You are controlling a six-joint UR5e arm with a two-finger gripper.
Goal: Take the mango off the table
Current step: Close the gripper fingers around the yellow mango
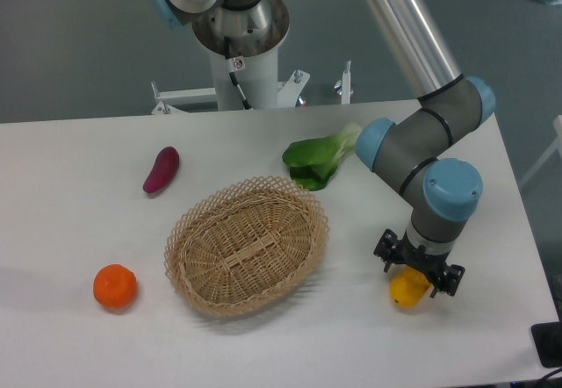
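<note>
Gripper (419, 268) low over mango (407, 290) near right front of table (70, 230), straddling its upper end, likely lined up for a grasp. Jaw state: open, fruit partly hidden beneath. Mango apparently on the tabletop, not lifted. Basket (247, 245) well apart at centre. 1 grasp, then lift.
</note>
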